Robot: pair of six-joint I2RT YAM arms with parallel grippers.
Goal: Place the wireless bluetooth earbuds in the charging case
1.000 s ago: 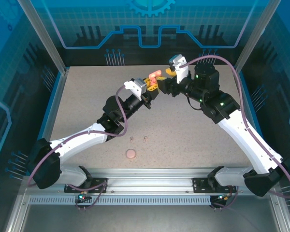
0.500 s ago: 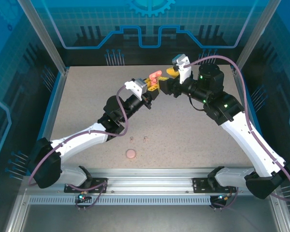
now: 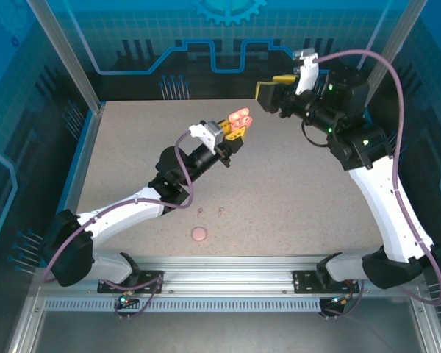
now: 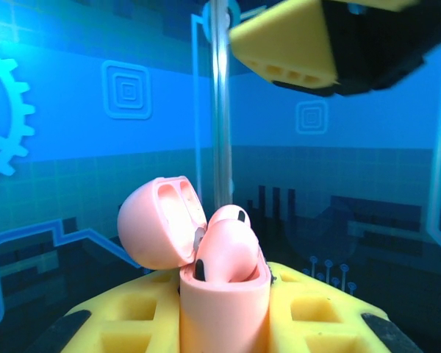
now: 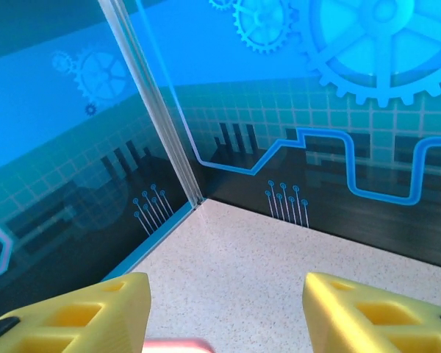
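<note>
Two arms work over the far half of the speckled beige table (image 3: pixel 279 191), and we read their poses from the overhead camera. The left arm (image 3: pixel 132 209) lies low and stretched out. It runs from its base at 7 o'clock toward the table's middle, and its left gripper (image 3: pixel 237 126) points toward 1 o'clock. Its yellow fingers are clenched on the base of a small salmon-pink plastic charging case (image 3: pixel 241 115), held in the air at about 12 o'clock of the table's centre. On the left wrist camera we see that case (image 4: pixel 224 301) upright between the yellow pads (image 4: pixel 125 320). Its hinged lid (image 4: pixel 158 224) is thrown back toward 10 o'clock, and two salmon-pink earbuds (image 4: pixel 224 250) sit in its wells with their rounded heads above the rim. The right arm (image 3: pixel 386 206) rises steeply from its base at 5 o'clock and bends at the top, so its wrist points toward 9 o'clock. Its right gripper (image 3: pixel 270 88) hangs in the air at 1 o'clock from the case, near it but apart. On the right wrist camera its two yellow fingers (image 5: pixel 81 309) are spread wide with nothing between them, so we call it released. Two pale stemmed earbuds (image 3: pixel 219 212) lie on the table at 6 o'clock of the held case, side by side and not touching. A small round pink case (image 3: pixel 199 234) lies flat just beyond them toward 6 o'clock.
</note>
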